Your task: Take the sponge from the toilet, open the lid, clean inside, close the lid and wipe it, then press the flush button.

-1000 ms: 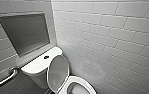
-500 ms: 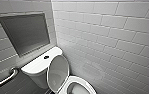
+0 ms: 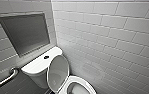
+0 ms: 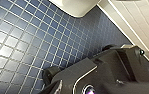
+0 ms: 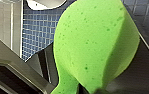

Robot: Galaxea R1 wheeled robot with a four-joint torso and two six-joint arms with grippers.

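1. Green sponge (image 5: 95, 47) sits pinched in the right jaws, bulging out of the grip, with blue floor tiles (image 5: 35, 32) beyond it.
2. The toilet (image 3: 38, 67) has its lid (image 3: 58, 72) standing open, so cleaning inside seems the step in hand. Bring the sponge's broad face down into the bowl (image 3: 86, 83), press lightly and sweep along the wall.
3. The flush button (image 3: 46, 57) lies farther back, on the tank top.

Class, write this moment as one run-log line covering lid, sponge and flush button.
lid: raised | sponge: gripped above blue floor | flush button: nothing touching it

White brick-tiled walls (image 3: 110, 37), dark recessed panel (image 3: 25, 35), metal grab rail (image 3: 5, 80) low on the wall, blue mosaic floor (image 4: 27, 45).
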